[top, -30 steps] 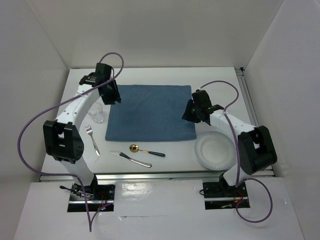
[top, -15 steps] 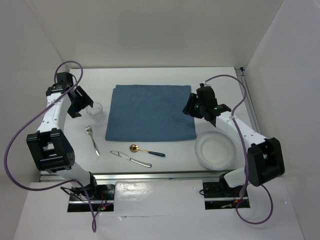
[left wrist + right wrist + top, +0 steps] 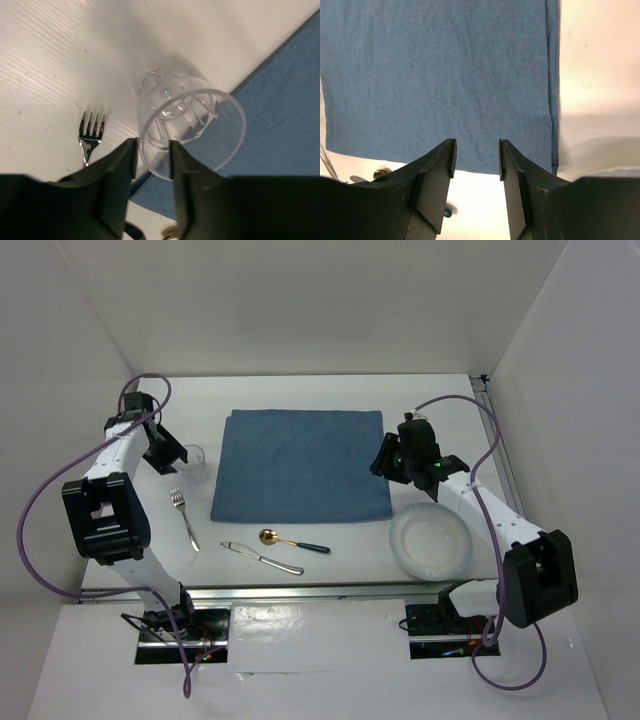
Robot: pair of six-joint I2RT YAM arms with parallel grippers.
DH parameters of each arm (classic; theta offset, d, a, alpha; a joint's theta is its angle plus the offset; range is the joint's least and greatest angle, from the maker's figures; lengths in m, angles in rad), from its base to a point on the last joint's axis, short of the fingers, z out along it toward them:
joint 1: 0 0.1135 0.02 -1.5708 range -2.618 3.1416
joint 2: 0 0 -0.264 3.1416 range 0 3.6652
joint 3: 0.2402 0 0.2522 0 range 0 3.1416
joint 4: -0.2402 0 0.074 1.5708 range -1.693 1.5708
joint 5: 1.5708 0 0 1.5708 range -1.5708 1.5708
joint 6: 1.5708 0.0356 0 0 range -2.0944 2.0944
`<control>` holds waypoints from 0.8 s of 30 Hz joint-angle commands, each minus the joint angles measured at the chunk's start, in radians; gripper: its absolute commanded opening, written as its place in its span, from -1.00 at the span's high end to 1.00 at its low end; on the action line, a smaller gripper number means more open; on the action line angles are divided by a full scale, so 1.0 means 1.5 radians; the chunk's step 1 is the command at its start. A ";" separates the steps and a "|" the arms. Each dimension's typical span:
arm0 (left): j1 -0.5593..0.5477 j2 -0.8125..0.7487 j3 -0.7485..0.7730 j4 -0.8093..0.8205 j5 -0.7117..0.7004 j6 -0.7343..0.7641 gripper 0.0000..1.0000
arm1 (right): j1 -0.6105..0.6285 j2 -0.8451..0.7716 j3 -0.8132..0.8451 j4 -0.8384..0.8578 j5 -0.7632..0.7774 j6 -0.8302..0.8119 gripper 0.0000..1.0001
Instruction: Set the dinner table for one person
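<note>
1. Two containers, both empty: a clear plastic cup (image 3: 195, 462) with a ribbed base stands upright at 9 o'clock off the blue cloth placemat (image 3: 300, 465); a round white plate (image 3: 430, 540) sits at 4 o'clock.
2. Worktop (image 3: 300, 395): flat, matte white, carries everything; silver rail on its 6 o'clock edge.
3. Steel fork (image 3: 184, 515), knife (image 3: 262, 558) and gold-bowled, dark-handled spoon (image 3: 293, 541) lie around 7 o'clock.
4. Left tool (image 3: 152, 150): narrow gap, straddling the cup's near rim, not clamped.
5. Right tool (image 3: 475, 150): narrow gap, holding nothing, at the placemat's 3 o'clock edge.

Blue placemat (image 3: 300, 465) centre; glass (image 3: 195, 460), fork (image 3: 184, 516) left; knife (image 3: 262, 558), spoon (image 3: 293, 541) near; plate (image 3: 430, 540) right.
</note>
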 commanded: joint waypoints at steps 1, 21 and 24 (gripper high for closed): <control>0.006 0.015 -0.006 0.028 -0.001 -0.014 0.12 | 0.006 -0.034 -0.003 -0.009 0.022 -0.006 -0.01; -0.260 0.054 0.357 0.026 0.144 0.067 1.00 | -0.013 -0.032 0.041 -0.061 0.044 0.010 -0.01; -0.311 0.169 0.497 0.033 0.173 0.061 1.00 | -0.021 -0.039 0.041 -0.070 0.060 0.018 -0.01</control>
